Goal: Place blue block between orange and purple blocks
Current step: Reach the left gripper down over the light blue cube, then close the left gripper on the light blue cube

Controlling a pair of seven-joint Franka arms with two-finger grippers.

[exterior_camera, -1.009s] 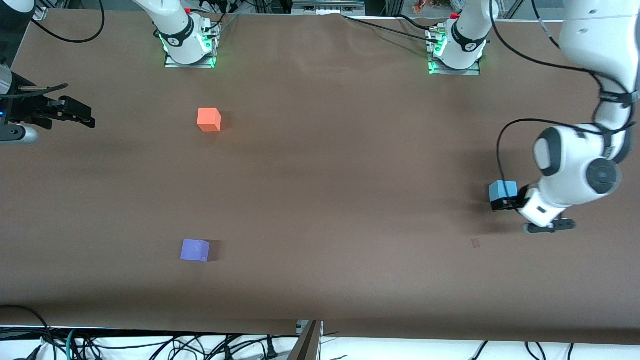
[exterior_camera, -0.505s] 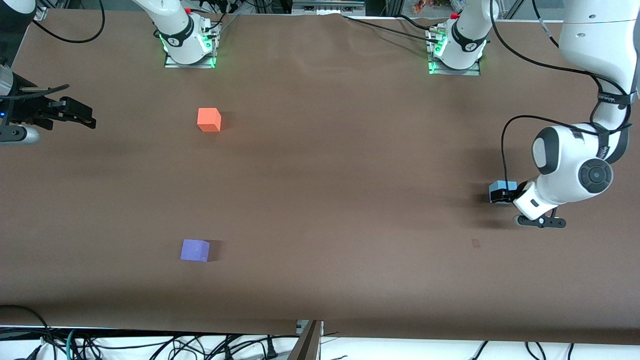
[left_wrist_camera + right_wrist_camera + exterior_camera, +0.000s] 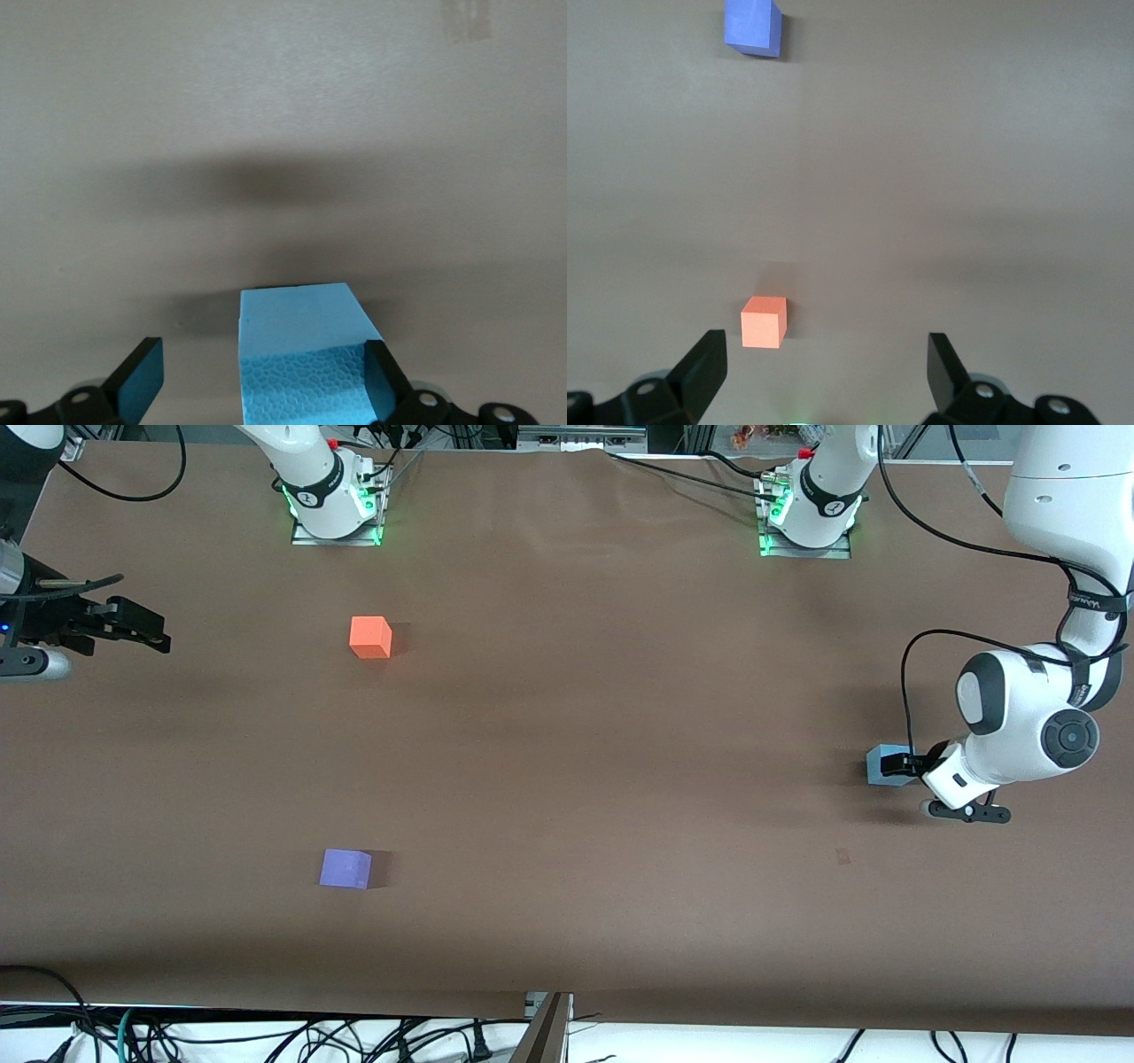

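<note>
The blue block (image 3: 883,765) sits on the brown table toward the left arm's end. My left gripper (image 3: 897,766) is low over it and open. In the left wrist view the block (image 3: 297,345) lies between the fingers, against one finger (image 3: 383,379) and apart from the other. The orange block (image 3: 370,638) stands near the right arm's base. The purple block (image 3: 345,868) lies nearer to the front camera than the orange one. My right gripper (image 3: 133,627) waits open and empty at the right arm's end of the table. The right wrist view shows the orange block (image 3: 764,321) and the purple block (image 3: 752,25).
A small pale mark (image 3: 842,856) lies on the table, nearer to the front camera than the blue block. The arm bases (image 3: 337,505) stand along the table's edge farthest from the front camera. Cables (image 3: 266,1036) hang off the edge nearest to it.
My left arm's wrist has moved lower and its fingers now straddle the blue block. The block stays where it was. The right arm has not moved.
</note>
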